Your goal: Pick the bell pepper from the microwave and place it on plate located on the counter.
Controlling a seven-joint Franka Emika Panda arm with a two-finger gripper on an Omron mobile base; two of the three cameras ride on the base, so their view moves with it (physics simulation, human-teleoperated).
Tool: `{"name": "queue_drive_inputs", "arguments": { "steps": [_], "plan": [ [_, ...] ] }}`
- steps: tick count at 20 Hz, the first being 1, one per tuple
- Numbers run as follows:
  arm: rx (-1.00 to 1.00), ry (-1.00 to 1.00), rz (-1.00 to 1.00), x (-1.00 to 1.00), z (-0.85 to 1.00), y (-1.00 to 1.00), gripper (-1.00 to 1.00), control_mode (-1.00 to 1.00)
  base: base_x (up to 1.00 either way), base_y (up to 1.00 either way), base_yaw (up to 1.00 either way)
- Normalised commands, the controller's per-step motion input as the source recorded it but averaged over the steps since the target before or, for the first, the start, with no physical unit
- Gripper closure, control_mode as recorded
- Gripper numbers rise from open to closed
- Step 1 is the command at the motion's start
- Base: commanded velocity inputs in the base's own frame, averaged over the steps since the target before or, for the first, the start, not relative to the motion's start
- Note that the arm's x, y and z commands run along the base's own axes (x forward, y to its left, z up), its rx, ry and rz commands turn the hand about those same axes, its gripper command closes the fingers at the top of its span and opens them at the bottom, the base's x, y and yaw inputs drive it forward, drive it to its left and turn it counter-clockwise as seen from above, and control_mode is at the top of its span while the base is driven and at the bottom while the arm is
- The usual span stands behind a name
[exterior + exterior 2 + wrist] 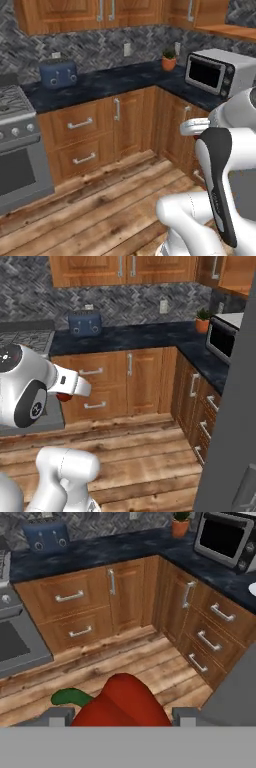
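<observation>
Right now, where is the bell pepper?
The bell pepper is held in the hand, at the bottom of the hand view above the wooden floor, well short of the counter. In the right base view it peeks red below the wrist.

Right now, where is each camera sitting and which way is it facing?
Left base view: behind the arm's left, facing the counter corner; white arm at lower right.
Right base view: behind the arm's right, facing the same corner; arm at lower left, bell pepper peeking out under it.
Hand view: on the hand, looking along the tool over the pepper at the cabinets and floor; finger tips at bottom.
Shared by all three: blue toaster, potted plant, silver oven.
</observation>
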Motion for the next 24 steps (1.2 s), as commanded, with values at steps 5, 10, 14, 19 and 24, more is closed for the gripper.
{"name": "queue_drive_inputs", "arguments": {
  "steps": [5, 10, 14, 19, 24],
  "plan": [
    [0.0, 0.0, 0.0, 0.0, 0.0, 0.0, 1.0, 1.0, 0.38, 0.17, -0.78],
    [0.0, 0.0, 0.0, 0.0, 0.0, 0.0, 1.0, 1.0, 0.69, 0.59, -0.68],
    [0.0, 0.0, 0.0, 0.0, 0.0, 0.0, 1.0, 1.0, 0.95, 0.95, -0.54],
    [0.0, 0.0, 0.0, 0.0, 0.0, 0.0, 1.0, 1.0, 0.94, 0.44, -0.49],
    [0.0, 0.0, 0.0, 0.0, 0.0, 0.0, 1.0, 1.0, 0.91, 0.26, -0.49]
  ]
}}
